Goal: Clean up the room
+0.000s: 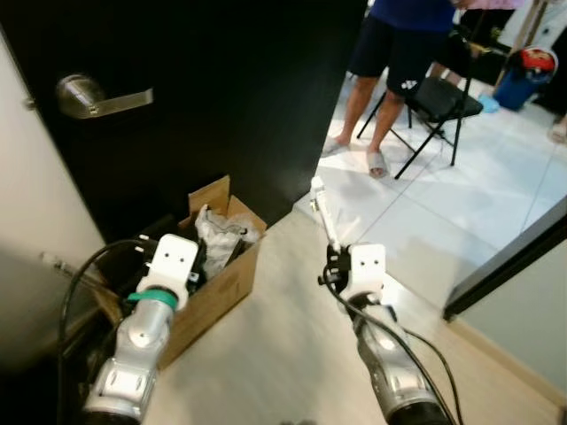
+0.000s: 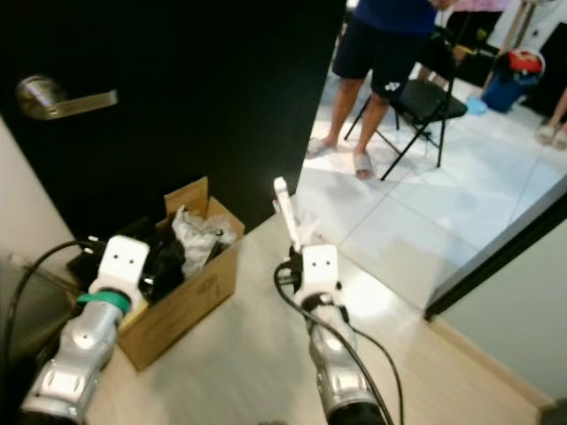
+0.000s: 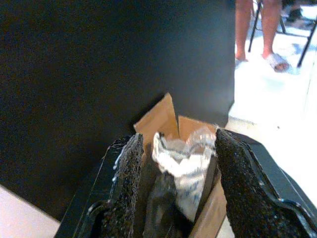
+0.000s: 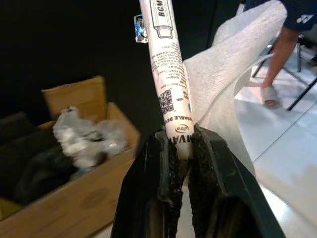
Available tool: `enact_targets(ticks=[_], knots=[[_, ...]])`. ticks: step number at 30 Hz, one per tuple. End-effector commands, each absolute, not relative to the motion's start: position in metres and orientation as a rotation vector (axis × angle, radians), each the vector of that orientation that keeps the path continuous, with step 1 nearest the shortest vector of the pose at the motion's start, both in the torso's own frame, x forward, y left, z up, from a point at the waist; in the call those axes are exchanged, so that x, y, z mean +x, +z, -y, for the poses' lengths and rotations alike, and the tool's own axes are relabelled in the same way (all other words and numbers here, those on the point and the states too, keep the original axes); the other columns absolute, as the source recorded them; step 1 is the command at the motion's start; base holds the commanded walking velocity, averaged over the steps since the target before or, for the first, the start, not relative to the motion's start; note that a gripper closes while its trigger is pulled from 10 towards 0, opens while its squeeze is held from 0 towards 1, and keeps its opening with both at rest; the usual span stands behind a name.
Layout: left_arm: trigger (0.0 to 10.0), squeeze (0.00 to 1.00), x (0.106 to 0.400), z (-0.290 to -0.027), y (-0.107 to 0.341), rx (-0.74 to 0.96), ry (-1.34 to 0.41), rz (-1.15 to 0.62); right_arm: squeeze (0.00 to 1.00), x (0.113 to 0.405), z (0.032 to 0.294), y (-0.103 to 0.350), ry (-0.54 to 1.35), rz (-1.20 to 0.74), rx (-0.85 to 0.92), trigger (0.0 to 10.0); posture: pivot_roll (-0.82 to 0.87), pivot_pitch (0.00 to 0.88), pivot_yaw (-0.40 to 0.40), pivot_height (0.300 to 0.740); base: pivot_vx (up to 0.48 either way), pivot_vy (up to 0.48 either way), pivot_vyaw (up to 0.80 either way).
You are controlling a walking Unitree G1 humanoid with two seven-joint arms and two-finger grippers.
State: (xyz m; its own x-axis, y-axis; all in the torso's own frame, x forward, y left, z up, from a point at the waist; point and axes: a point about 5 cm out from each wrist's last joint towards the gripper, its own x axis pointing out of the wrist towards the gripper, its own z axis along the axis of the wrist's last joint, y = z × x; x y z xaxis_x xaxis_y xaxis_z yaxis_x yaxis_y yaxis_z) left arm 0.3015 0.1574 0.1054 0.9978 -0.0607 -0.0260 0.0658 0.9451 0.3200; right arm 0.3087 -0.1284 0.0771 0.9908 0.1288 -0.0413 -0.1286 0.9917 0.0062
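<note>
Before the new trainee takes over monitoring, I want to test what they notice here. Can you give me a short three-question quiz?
1. True or false: the right gripper is shut on a tube.
2. What stands beside the box? A) door B) chair C) bin
3. What lies in the box?

Key:
1. True; a white sheet is caught with it.
2. A, the door.
3. Crumpled plastic and dark items; the left gripper is open above them.

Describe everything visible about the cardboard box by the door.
The box is plain brown cardboard, open-topped, with one flap standing up at its far side. It sits on the light floor against the black door, stuffed with crumpled clear plastic and dark items. The open left gripper hangs over it; whether it touches the box is unclear.
</note>
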Motion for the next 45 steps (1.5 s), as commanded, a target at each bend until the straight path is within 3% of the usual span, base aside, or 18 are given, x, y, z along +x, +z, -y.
enact_targets(ticks=[1, 16, 25, 33, 34, 39, 43, 45], knots=[[10.0, 0.00, 0.297, -0.164, 0.096, 0.344, -0.053, -0.053, 0.00, 0.307, 0.127, 0.075, 0.129, -0.052, 0.013, 10.0, 0.10, 0.024, -0.036, 0.740, 0.480, 0.000, 0.00], [10.0, 0.00, 0.299, -0.166, 0.094, 0.355, -0.049, -0.062, 0.00, 0.309, 0.127, 0.075, 0.147, -0.049, -0.041, 10.0, 0.10, 0.002, -0.037, 0.740, 0.470, 0.000, 0.69], [10.0, 0.00, 0.296, -0.162, 0.085, 0.367, -0.101, -0.083, 0.00, 0.306, 0.126, 0.072, 0.170, -0.064, 0.016, 10.0, 0.10, 0.002, -0.037, 0.740, 0.000, 0.000, 0.11], [10.0, 0.00, 0.287, -0.169, 0.037, 0.645, -0.108, -0.230, 0.00, 0.301, 0.135, 0.051, 0.139, -0.162, 0.107, 10.0, 0.08, 0.018, -0.043, 0.740, 0.000, 0.000, 0.00], [10.0, 0.00, 0.287, -0.178, 0.026, 0.731, -0.043, -0.293, 0.00, 0.297, 0.144, 0.043, 0.113, -0.199, 0.132, 10.0, 0.07, 0.023, -0.048, 0.740, 0.000, 0.000, 0.00], [10.0, 0.00, 0.278, -0.193, -0.004, 0.828, -0.007, -0.511, 0.00, 0.290, 0.170, 0.027, 0.028, -0.274, 0.156, 10.0, 0.06, 0.020, -0.052, 0.740, 0.000, 0.000, 0.00], [10.0, 0.00, 0.273, -0.200, -0.013, 0.635, 0.070, -0.620, 0.00, 0.289, 0.173, 0.027, 0.078, -0.293, 0.239, 10.0, 0.03, 0.032, -0.049, 0.740, 0.000, 0.000, 0.00], [10.0, 0.00, 0.275, -0.196, -0.014, 0.417, 0.084, -0.635, 0.00, 0.284, 0.167, 0.026, 0.217, -0.329, 0.302, 10.0, 0.03, 0.032, -0.049, 0.740, 0.000, 0.000, 0.00]])
